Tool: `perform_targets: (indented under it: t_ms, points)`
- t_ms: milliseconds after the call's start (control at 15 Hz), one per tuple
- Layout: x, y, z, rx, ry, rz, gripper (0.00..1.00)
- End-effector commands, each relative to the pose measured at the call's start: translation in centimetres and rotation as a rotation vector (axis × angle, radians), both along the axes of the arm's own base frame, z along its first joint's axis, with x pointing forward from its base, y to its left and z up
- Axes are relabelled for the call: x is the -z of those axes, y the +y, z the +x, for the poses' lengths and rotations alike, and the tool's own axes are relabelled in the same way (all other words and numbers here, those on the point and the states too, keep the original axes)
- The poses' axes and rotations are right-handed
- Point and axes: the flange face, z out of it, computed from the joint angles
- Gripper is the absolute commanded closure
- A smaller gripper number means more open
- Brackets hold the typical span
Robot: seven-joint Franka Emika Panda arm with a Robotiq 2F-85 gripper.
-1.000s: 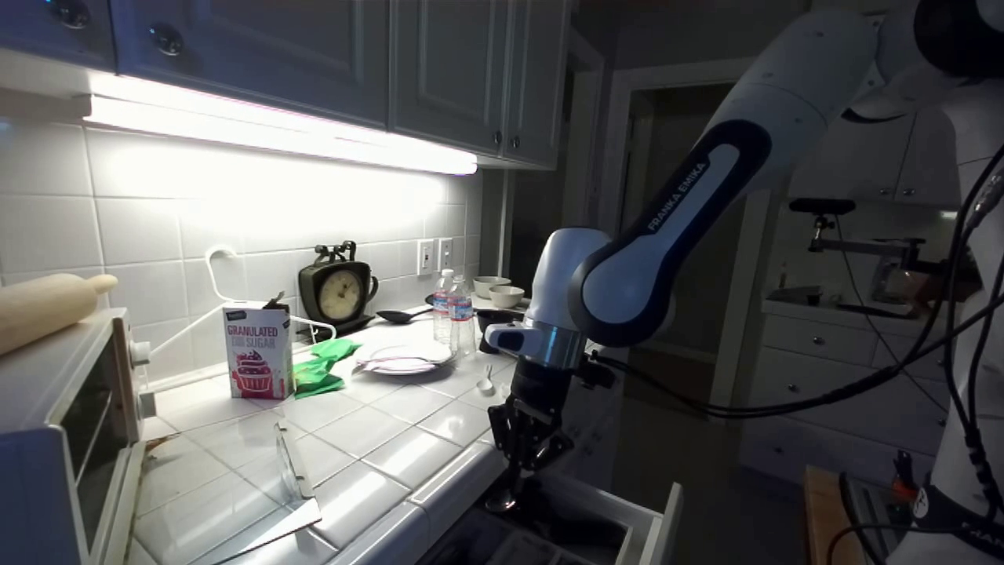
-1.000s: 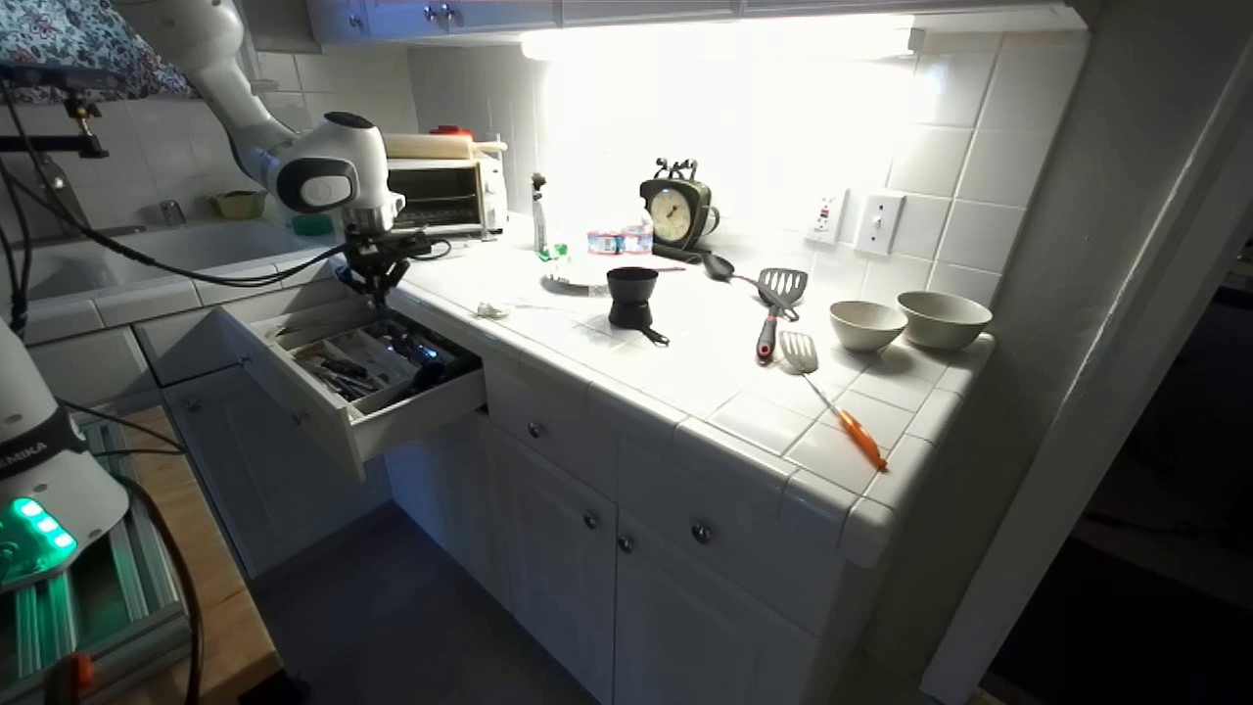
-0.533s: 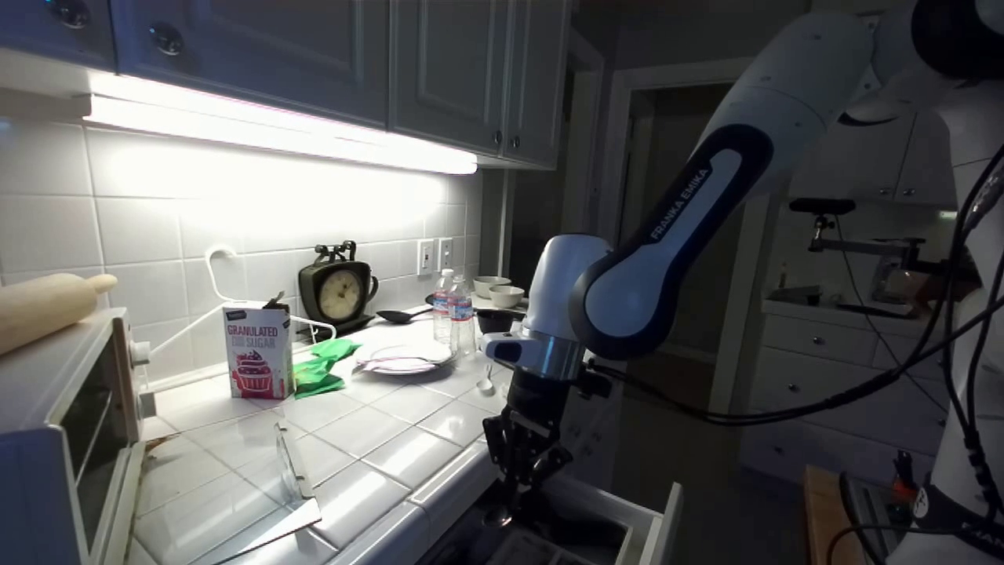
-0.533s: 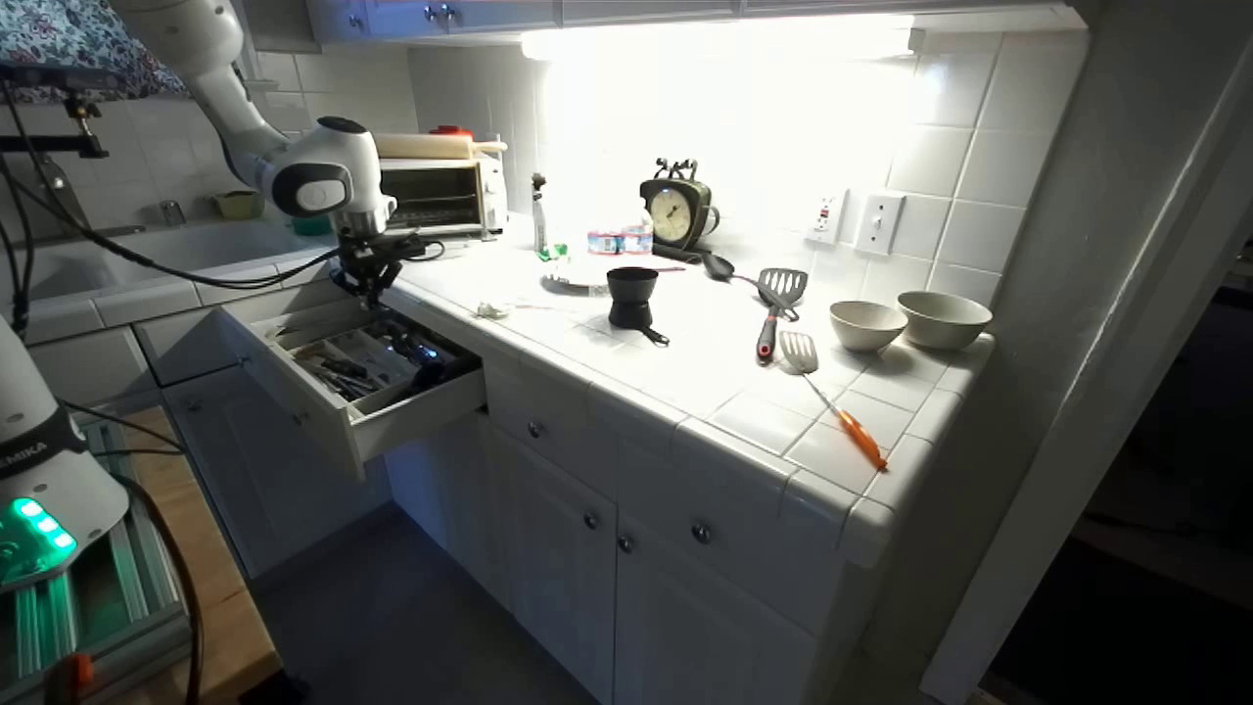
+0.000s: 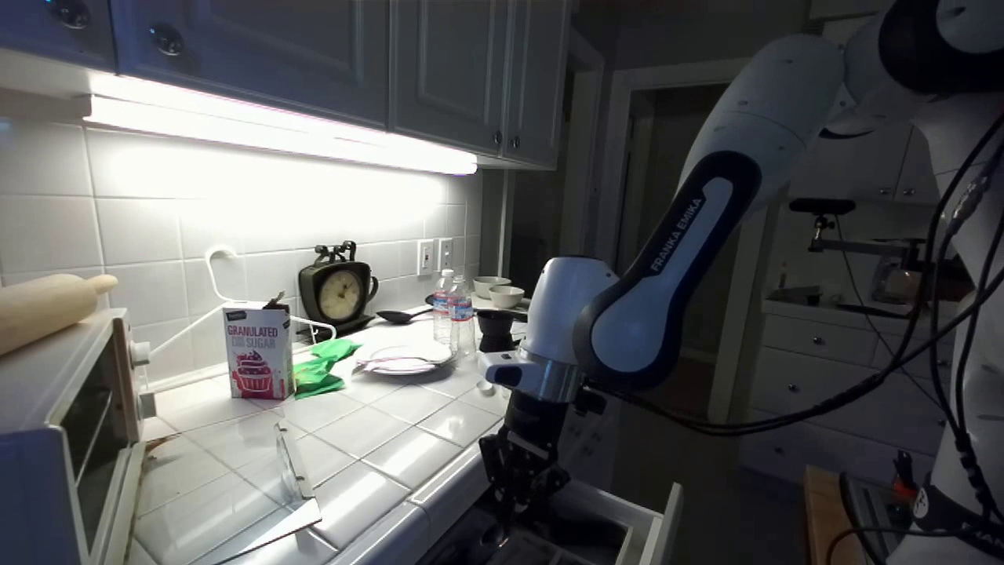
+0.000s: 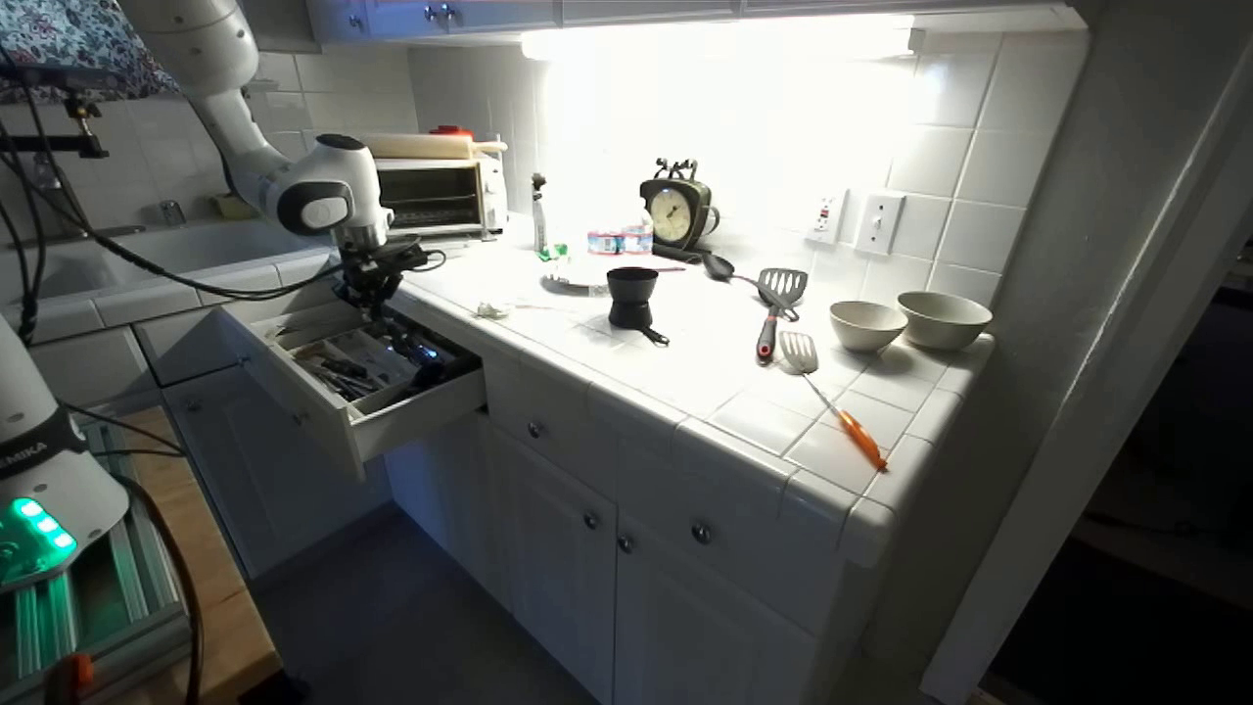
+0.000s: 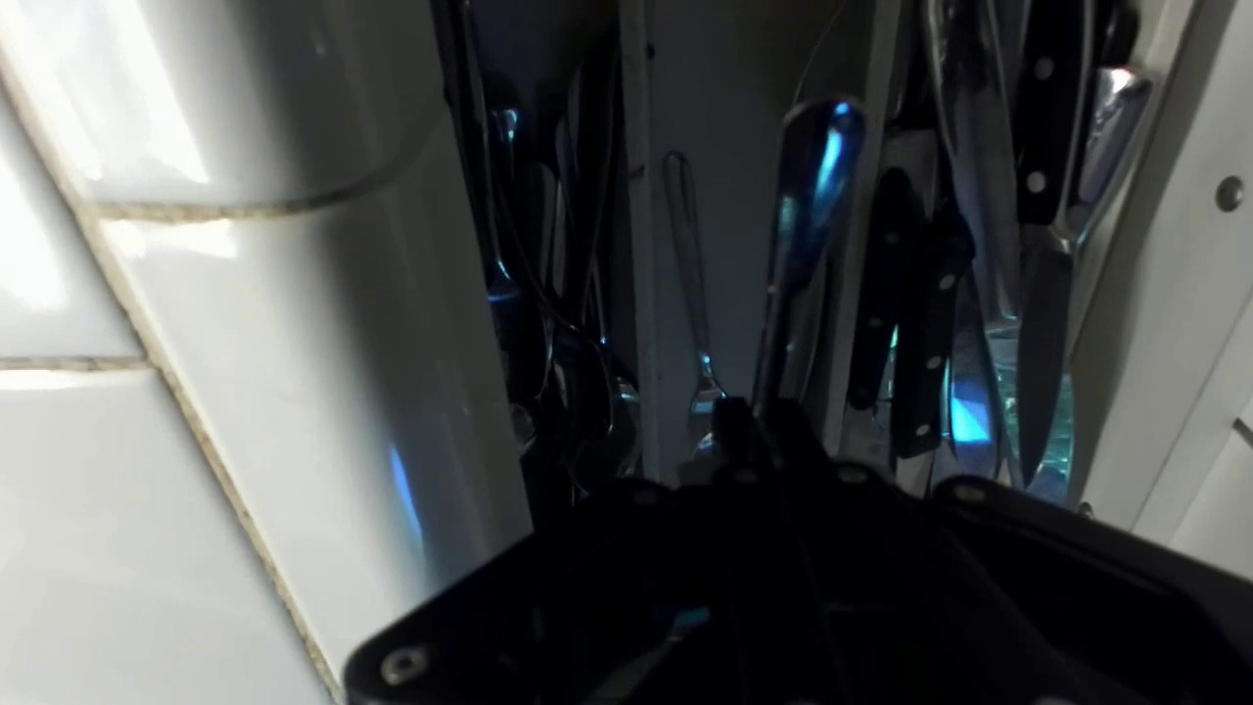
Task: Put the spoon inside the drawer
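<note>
While you are holding the gripper [image 7: 761, 416] over the drawer [image 6: 419, 416], its jaws are clenching the spoon [image 7: 820, 176], whose handle is pointing between twelve and one o'clock in the wrist view and whose bowl [image 5: 492, 537] is showing dimly against the drawer's inside in an exterior view. From the grasp, you are seeing a small metal utensil [image 7: 692, 259] lying at eleven o'clock, black-handled knives [image 7: 918, 338] resting at two and the tiled counter [image 7: 294, 323] running along nine; whether the spoon is touching bottom, you cannot tell.
</note>
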Motion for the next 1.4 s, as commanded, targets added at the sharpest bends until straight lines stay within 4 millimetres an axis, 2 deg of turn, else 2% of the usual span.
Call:
perform_targets:
  t_ms: [0,267,800,1333]
  points:
    - [1.3,0.8,0.0,-0.051,-0.038,-0.008,0.98]
    - [2.4,1.5,-0.1,-0.096,-0.081,-0.023,0.98]
    - [2.8,2.3,-0.2,-0.153,-0.199,-0.107,0.98]
    - [3.7,4.3,-0.9,-0.217,-0.267,-0.191,0.98]
